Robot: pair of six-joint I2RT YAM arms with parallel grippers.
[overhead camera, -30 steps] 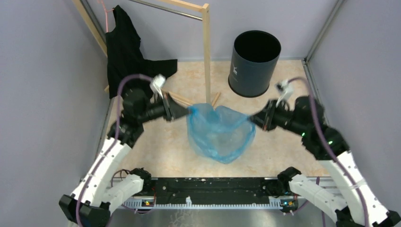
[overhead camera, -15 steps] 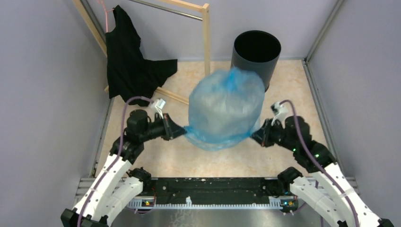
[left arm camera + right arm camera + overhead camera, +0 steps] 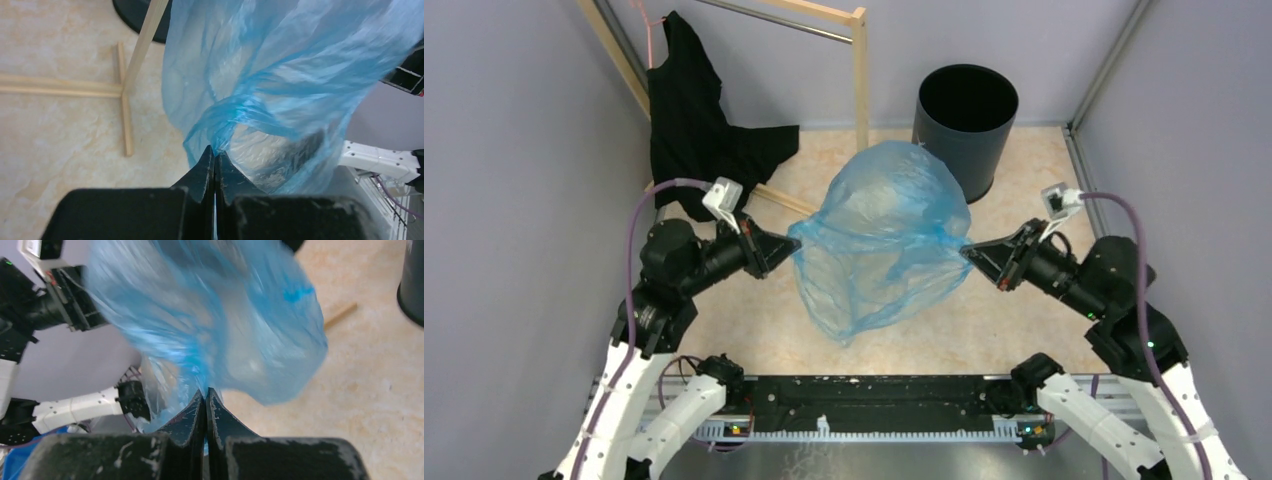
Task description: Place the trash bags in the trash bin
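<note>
1. Pinching a twisted fold at one edge of the light-blue trash bag [image 3: 879,235], the left gripper [image 3: 794,242] has its fingers pressed together on the plastic.
2. The right gripper [image 3: 967,252] is closed in the same way on the opposite edge.
3. The bag hangs puffed up between them, on the near side of the trash bin [image 3: 949,150], outside it.
4. A wooden rack [image 3: 860,90] stands left of the bin, and a black garment [image 3: 689,130] hangs further left.
</note>
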